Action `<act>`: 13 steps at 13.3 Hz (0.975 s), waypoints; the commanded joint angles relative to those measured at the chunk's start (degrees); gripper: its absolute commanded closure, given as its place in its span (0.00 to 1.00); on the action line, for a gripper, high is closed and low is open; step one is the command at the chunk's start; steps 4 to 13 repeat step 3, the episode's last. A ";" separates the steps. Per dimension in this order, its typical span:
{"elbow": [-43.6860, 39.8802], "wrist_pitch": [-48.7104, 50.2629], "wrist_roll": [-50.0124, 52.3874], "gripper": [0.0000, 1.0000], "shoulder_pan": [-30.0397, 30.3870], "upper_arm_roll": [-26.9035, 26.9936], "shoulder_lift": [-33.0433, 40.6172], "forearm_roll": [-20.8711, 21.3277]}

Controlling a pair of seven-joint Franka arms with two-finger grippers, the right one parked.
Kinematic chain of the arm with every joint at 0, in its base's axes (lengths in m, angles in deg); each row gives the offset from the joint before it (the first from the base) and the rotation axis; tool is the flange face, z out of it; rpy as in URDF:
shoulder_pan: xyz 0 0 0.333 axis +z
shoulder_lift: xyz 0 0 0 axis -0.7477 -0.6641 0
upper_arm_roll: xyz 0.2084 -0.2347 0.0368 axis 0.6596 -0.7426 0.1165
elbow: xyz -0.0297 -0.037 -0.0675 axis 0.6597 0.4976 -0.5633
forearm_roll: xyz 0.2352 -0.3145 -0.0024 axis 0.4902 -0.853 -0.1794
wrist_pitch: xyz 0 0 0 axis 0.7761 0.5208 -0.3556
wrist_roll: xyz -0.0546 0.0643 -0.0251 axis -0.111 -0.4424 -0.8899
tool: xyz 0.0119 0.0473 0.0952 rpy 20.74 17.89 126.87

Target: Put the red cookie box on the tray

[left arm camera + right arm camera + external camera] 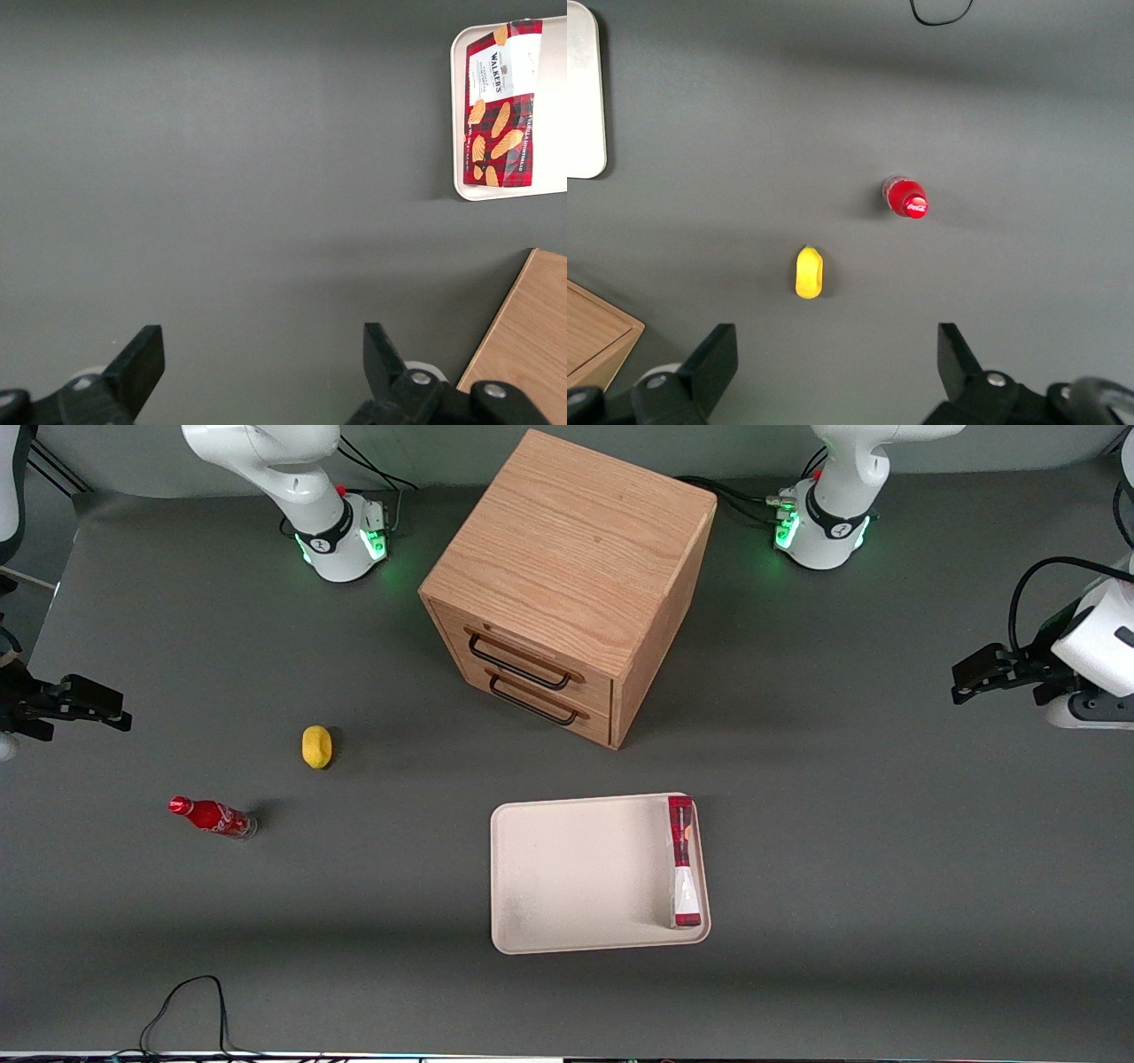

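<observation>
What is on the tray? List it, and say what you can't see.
Only the red cookie box lies on the tray, along its edge toward the working arm's end. What is under the box is hidden. The gripper hangs open above bare table, away from the tray.

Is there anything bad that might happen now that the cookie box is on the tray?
Probably little. The red cookie box lies against the tray's rim at the working arm's end, so a bump to the tray might tip it over the low rim. The gripper hangs open, away from the tray; if it sweeps low toward the middle, it might hit the wooden cabinet.
</observation>
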 commanded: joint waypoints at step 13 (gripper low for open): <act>-1.24 1.58 -0.47 0.00 -0.46 0.33 -0.48 -0.44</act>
